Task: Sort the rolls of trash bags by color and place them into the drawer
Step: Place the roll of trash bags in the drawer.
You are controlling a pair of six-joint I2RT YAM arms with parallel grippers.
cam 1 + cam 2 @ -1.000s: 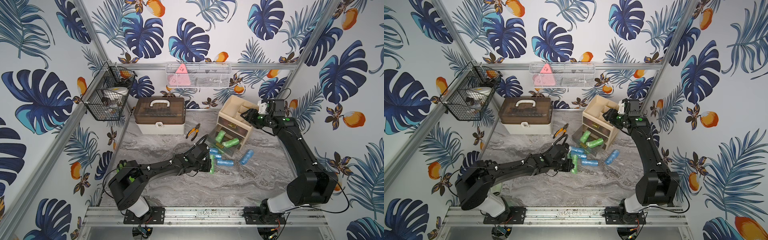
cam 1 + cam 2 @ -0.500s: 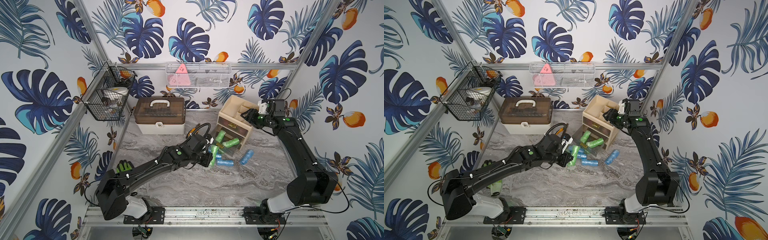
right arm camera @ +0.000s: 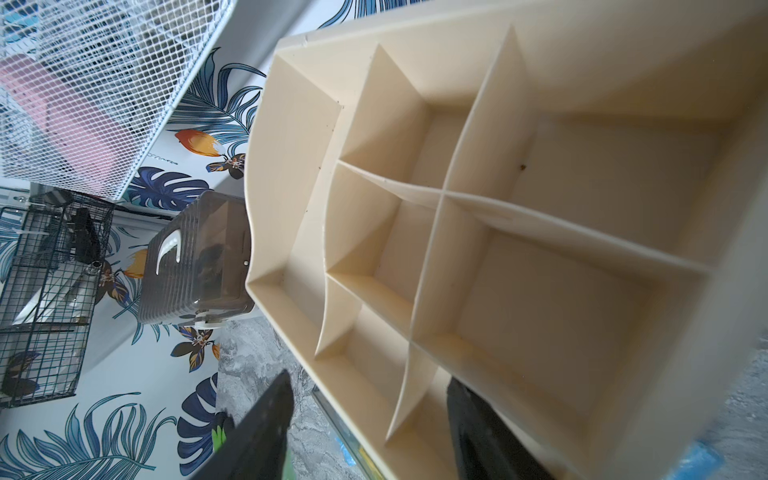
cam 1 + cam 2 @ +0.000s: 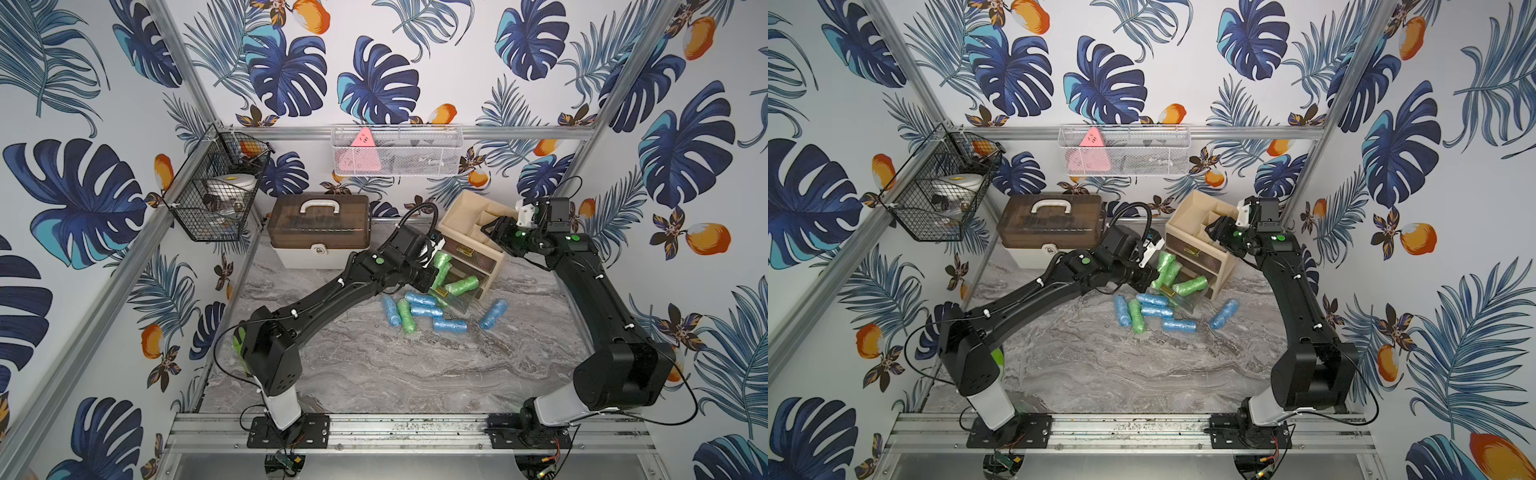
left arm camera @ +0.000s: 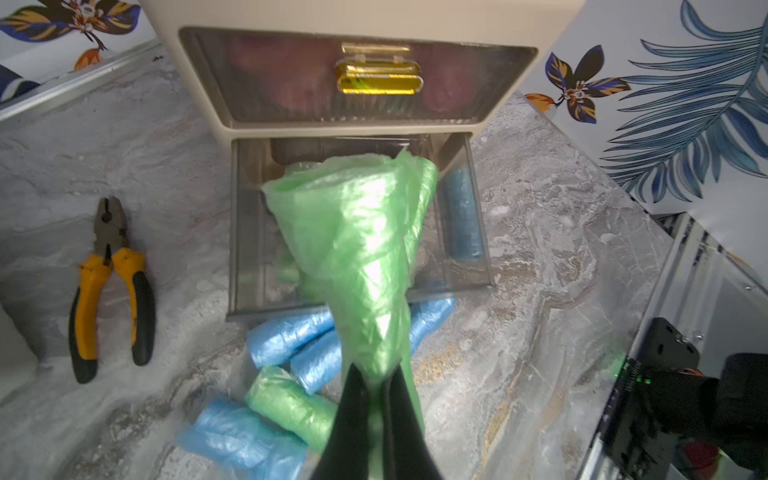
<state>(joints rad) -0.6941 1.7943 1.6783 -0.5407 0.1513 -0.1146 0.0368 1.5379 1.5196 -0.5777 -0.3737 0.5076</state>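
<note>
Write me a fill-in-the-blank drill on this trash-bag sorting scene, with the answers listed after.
1. The left gripper is shut on a ____ roll.
2. It holds that roll above the organizer's lower drawer, which stands ____.
3. Most of the loose rolls on the table are ____.
4. The pliers have black and ____ handles.
Answers: green; open; blue; yellow.

Bright, even light, soft shadows on the desk (image 4: 374, 365); frame edges bend; the green roll (image 5: 357, 249) glares and blurs (close to the lens).
</note>
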